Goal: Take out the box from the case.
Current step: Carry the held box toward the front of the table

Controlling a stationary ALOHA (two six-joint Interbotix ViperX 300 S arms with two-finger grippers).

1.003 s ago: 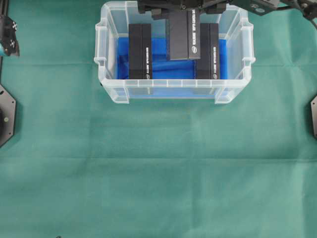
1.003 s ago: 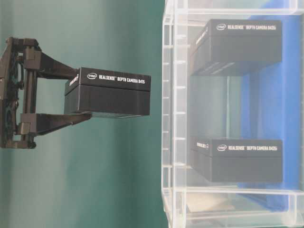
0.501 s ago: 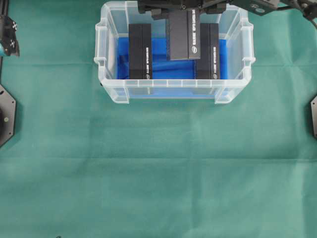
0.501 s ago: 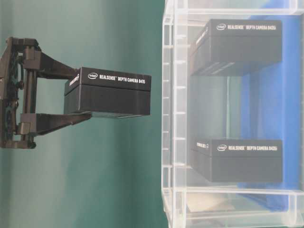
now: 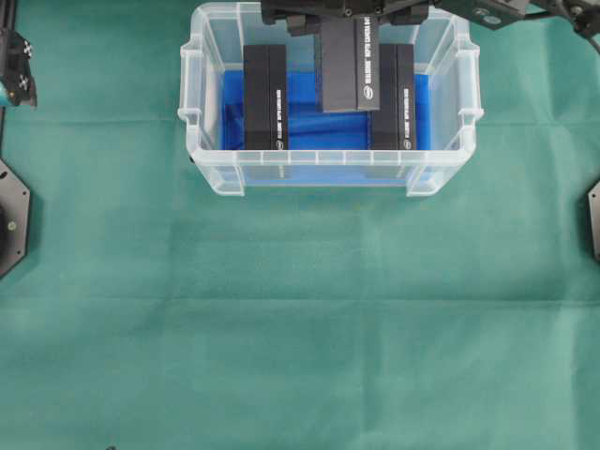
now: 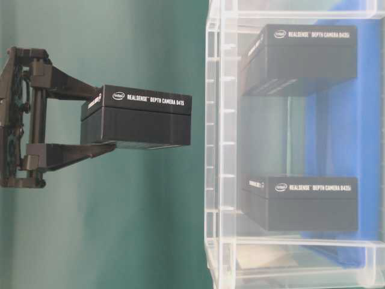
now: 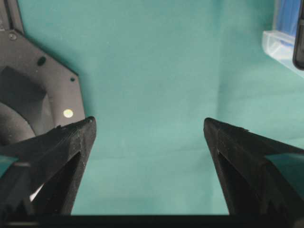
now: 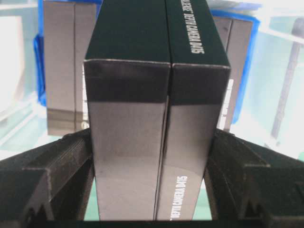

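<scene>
**Box held above the case, nothing moved**

Against the frames from a second and half a second ago, nothing differs: the right hand [image 6: 99, 123] holds the same black box [image 5: 349, 64] at the same place, the two other boxes lie where they lay, and the left hand [image 7: 148, 130] has not shifted.

The right hand pinches the box between its two fingers [image 8: 61, 166], one on each long side, as the right wrist view shows plainly. In the table-level view the box [image 6: 137, 117] hangs clear of the case [image 6: 216, 150], outside its rim and touching nothing but the fingers. From overhead it sits over the far middle of the case [image 5: 202, 150], between the left box [image 5: 264, 98] and the right box [image 5: 394, 98], which both rest on the blue cloth [image 5: 309, 117] at the bottom.

The left hand is spread wide and holds nothing; beneath it lies only the green surface [image 7: 147, 71].

Hard to make out: overhead, the right arm is cut off by the top edge, so the grip itself is hidden there, and the held box covers part of the right box. The left hand shows overhead only as a sliver at the left edge. In the left wrist view just a corner of the case enters at the upper right. The small print on the boxes is not readable from overhead.
</scene>
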